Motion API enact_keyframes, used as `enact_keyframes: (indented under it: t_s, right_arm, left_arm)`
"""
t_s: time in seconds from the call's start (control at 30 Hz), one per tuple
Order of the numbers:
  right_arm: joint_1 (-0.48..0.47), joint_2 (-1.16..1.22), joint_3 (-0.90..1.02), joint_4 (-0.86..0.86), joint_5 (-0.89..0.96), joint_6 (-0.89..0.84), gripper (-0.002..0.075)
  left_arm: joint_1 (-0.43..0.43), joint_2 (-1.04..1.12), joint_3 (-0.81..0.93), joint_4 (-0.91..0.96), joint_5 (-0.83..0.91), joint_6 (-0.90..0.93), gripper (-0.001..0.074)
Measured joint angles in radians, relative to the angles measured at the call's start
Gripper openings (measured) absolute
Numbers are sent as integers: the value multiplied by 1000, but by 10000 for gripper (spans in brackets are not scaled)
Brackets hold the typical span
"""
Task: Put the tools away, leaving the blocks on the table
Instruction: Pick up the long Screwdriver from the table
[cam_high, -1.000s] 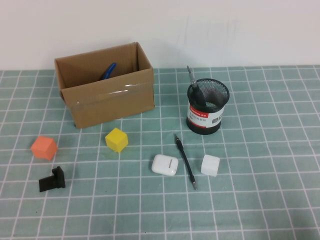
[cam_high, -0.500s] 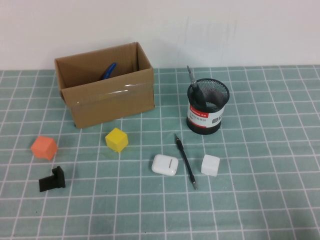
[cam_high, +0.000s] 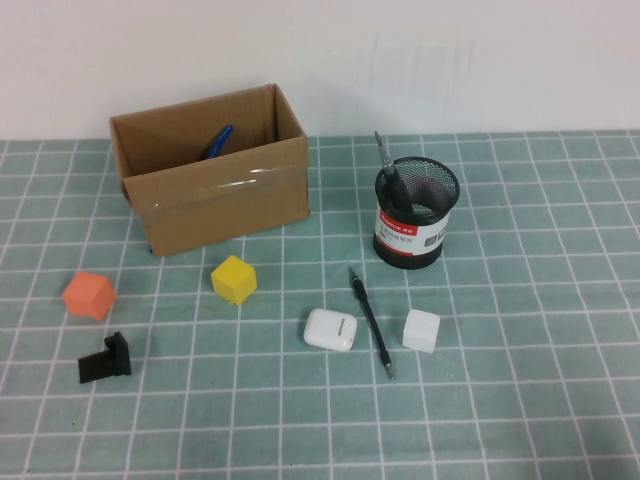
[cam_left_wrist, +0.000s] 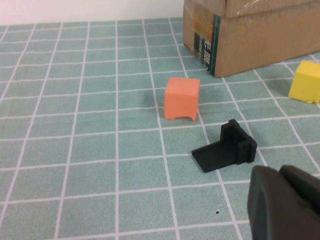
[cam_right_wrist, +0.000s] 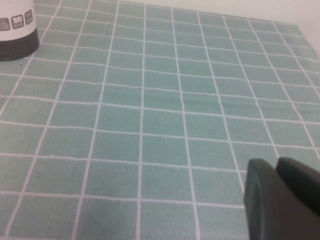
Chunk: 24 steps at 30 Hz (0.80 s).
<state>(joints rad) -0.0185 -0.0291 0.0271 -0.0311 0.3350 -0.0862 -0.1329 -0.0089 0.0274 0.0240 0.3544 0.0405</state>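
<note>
Nothing has moved since the earlier frames: we see every object on the worktop (cam_high: 560, 300) where it was, and neither arm enters the high view. Our left end effector (cam_left_wrist: 287, 202) hovers well above the cloth with its fingers together and empty; just ahead of it sits the black L-shaped bracket (cam_left_wrist: 226, 147), beyond that the orange block (cam_left_wrist: 182, 98), and further off the cardboard box (cam_high: 210, 170) with the yellow block (cam_left_wrist: 306, 81) off to one side. Our right end effector (cam_right_wrist: 285, 197) is likewise closed on nothing, over bare cloth, with the mesh pen cup (cam_high: 415, 213) far ahead of it. A blue-handled tool (cam_high: 216, 142) already lies in the box and a screwdriver (cam_high: 386, 165) stands in the cup, so we judge the thin black pen-like tool (cam_high: 371, 322) to be the one still out. It lies between the white earbud case (cam_high: 330, 329) and the white block (cam_high: 421, 331), close to both and well away from either end effector. That tight gap is the risk: fingers opened across the tool could nudge the block or the case. The tool is also thin and flat on the cloth, so a shallow pinch may slip off it. The left end effector, nearest the bracket, could mistake it for a tool.
</note>
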Motion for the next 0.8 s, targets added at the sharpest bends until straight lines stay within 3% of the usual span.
enact_keyframes:
  t_s: [0.33, 0.63, 0.8]
  right_arm:
    - [0, 0, 0, -28, -39, 0, -6]
    - [0, 0, 0, 389, -305, 48, -6]
    - [0, 2, 0, 507, -368, 55, -6]
  left_arm:
    - [2, 0, 0, 0, 0, 0, 0]
    - [3, 0, 0, 0, 0, 0, 0]
    - [3, 0, 0, 0, 0, 0, 0]
